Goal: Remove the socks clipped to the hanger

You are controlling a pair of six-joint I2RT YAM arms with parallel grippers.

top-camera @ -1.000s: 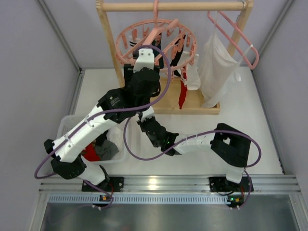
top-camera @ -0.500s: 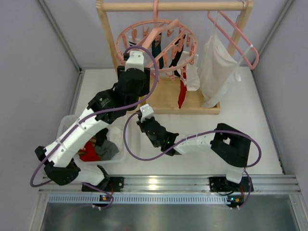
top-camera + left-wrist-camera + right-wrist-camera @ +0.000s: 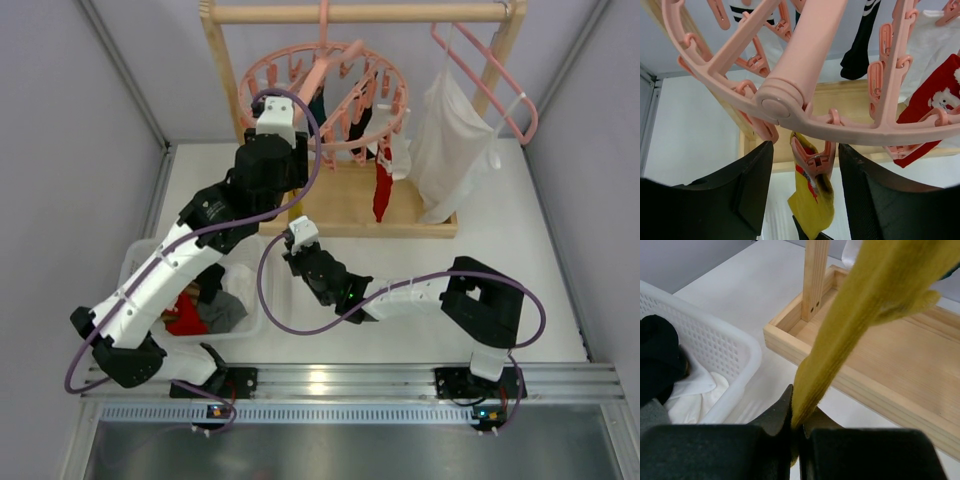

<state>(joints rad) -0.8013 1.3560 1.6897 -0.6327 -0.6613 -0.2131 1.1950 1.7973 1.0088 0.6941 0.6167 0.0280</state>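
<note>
Top view hides most of the mustard sock behind the left arm; only the wrist cams show it well. Left wrist cam: mustard sock (image 3: pixel 812 205) hangs from a pink clip (image 3: pixel 812 161) under the hanger (image 3: pixel 805 75) rim, w/ a red sock (image 3: pixel 935 107) and a black sock (image 3: pixel 860 50) clipped further round. Right wrist cam: the mustard sock's lower end is pulled taut, running up and to the right over the wooden rack base (image 3: pixel 880 365). A white basket (image 3: pixel 720 357) w/ clothes in it sits to the left.

Left arm reaches up and fwd from its base, wrist at the ring's near-left edge. The left gripper (image 3: pixel 805 150) points up at the rim, fingers spread wide, one either side of the clip. They are close beside it; contact unclear.

Right arm is folded low, forearm stretched left across the table. The right gripper (image 3: pixel 796 429) sits below the left one, near the rack's front edge. Its fingers are pressed together, pinching the mustard sock's bottom tip.
</note>
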